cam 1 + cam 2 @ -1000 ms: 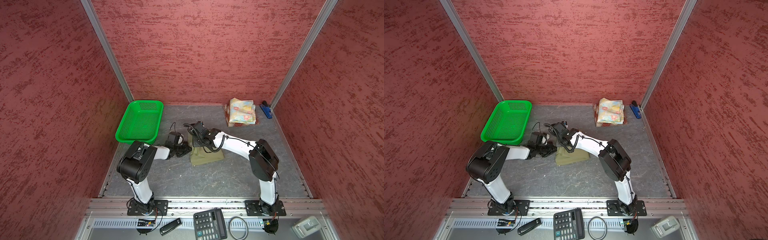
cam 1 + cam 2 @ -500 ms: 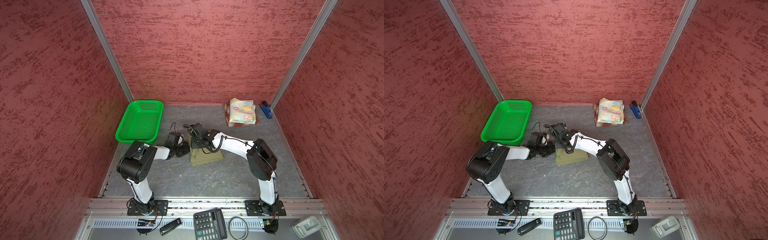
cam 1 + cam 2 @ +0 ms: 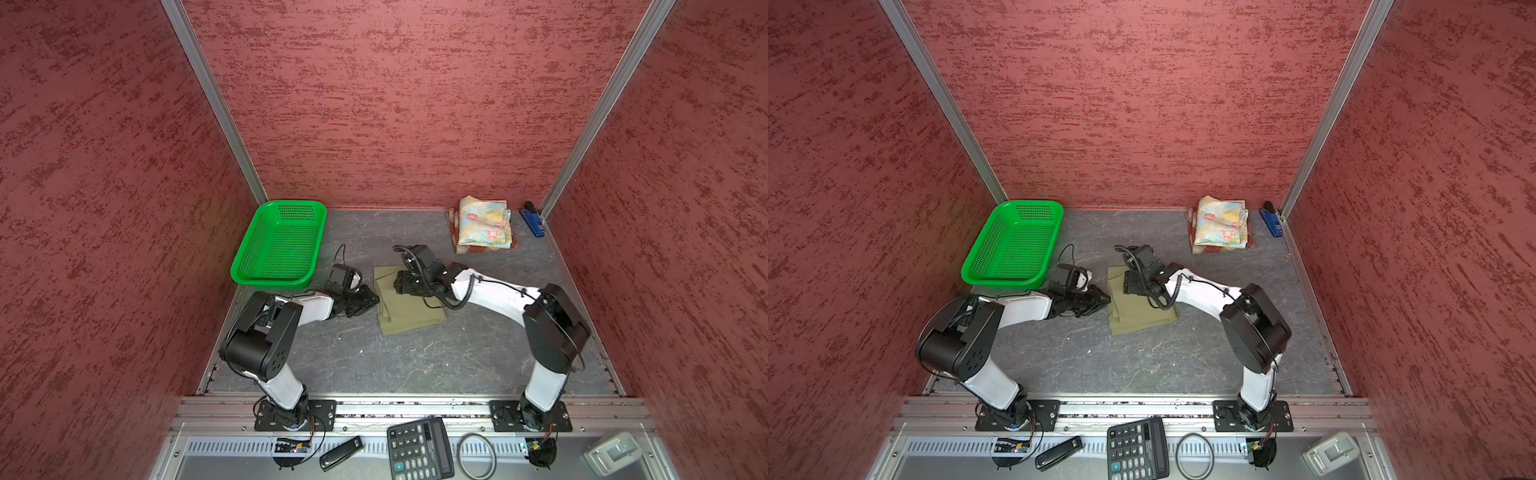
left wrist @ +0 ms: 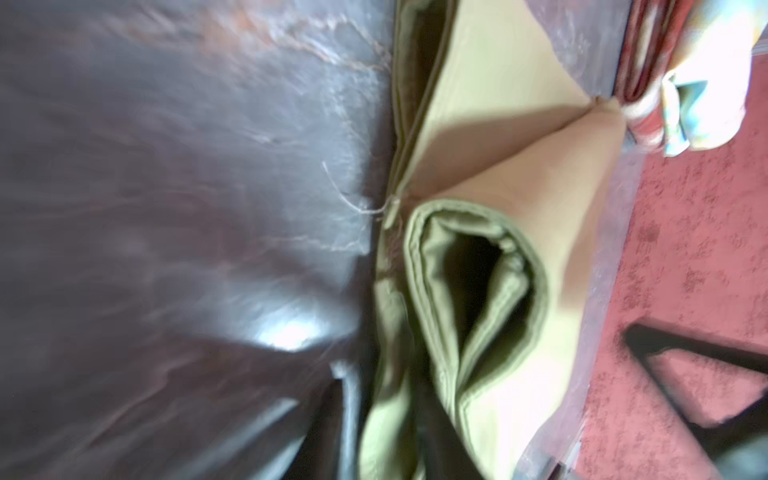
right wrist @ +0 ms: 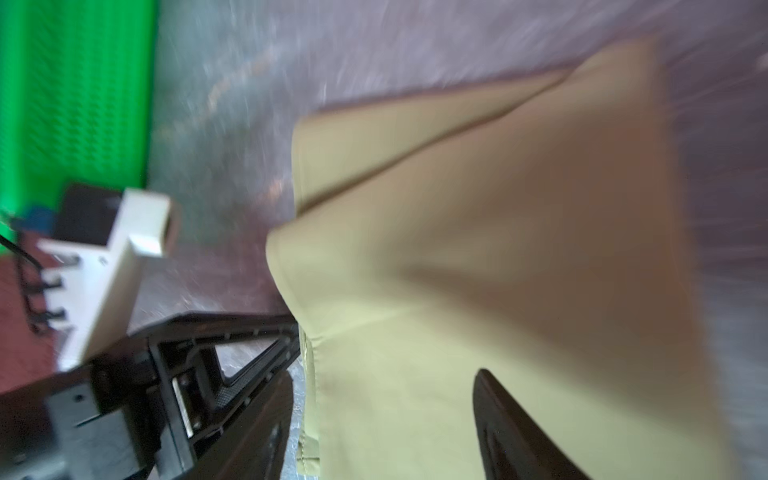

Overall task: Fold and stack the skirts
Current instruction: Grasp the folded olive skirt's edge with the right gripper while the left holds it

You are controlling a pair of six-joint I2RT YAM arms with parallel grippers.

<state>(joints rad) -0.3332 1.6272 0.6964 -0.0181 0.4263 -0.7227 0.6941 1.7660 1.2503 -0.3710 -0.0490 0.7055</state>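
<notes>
The olive skirt [image 3: 409,309] [image 3: 1140,311] lies folded on the grey floor mid-table. My left gripper [image 3: 374,298] [image 4: 390,428] sits low at its left edge, jaws parted, with a loose layer of the olive skirt [image 4: 490,137] between the fingers. My right gripper [image 3: 397,284] [image 5: 386,424] hovers over the far left part of the olive skirt [image 5: 478,232], open wide and holding nothing. At the back right the floral skirt [image 3: 484,222] [image 3: 1221,226] lies folded on the plaid skirt [image 3: 452,222].
A green mesh basket [image 3: 278,245] [image 3: 1013,245] stands at the back left, close behind the left arm. A blue tool [image 3: 532,218] lies in the back right corner. A calculator [image 3: 419,449] and small items rest on the front ledge. Red walls enclose three sides.
Both grippers were shut at the olive skirt's left edge and now have their jaws parted. The right gripper has moved slightly to the right over the cloth, which lies folded flat.
</notes>
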